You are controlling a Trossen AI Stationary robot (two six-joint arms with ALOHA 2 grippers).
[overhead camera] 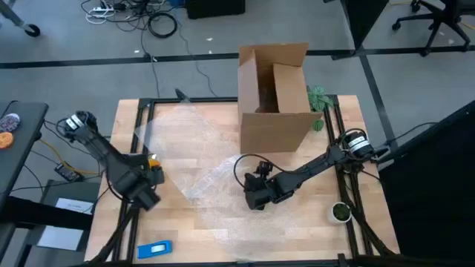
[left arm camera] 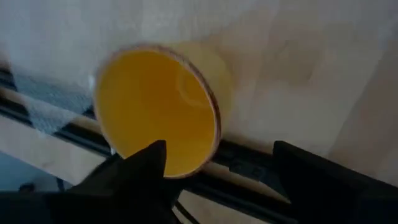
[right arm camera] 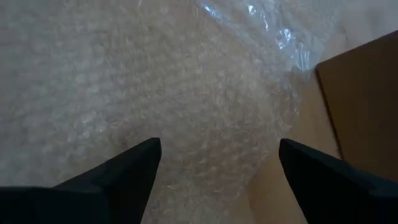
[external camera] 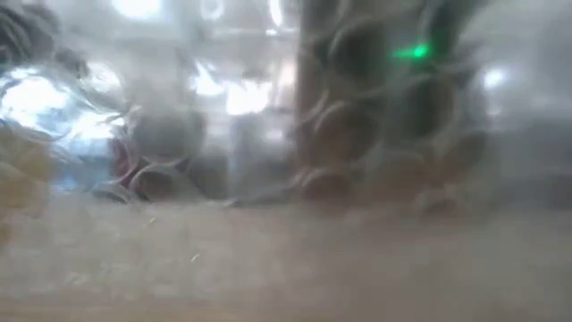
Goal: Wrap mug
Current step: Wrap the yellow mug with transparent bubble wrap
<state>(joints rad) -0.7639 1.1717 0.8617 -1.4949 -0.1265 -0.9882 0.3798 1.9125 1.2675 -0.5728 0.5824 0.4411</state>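
The small orange mug [left arm camera: 158,109] lies on its side on the wood near the table's left edge [overhead camera: 154,159], its open mouth facing my left gripper [left arm camera: 217,149]. That gripper [overhead camera: 151,172] is open just near of the mug, and one fingertip [left arm camera: 152,155] overlaps the mug's lower rim. A clear bubble wrap sheet [overhead camera: 200,159] is spread over the table's middle. My right gripper [overhead camera: 252,194] stands open over the wrap [right arm camera: 186,93], with nothing between its fingers [right arm camera: 219,146]. My left gripper has one fingertip in front of the mug's lower rim [left arm camera: 180,171], while the other finger stands well off to the side. I cannot tell whether that fingertip touches the rim. The mug rests on its side on the table.
An open cardboard box [overhead camera: 273,96] stands at the far middle, with a green plant [overhead camera: 319,100] beside it. A small dark green round object with a white rim [overhead camera: 341,212] sits near right. A blue item [overhead camera: 156,250] lies near left. Bubble wrap [external camera: 286,134] fills the low view.
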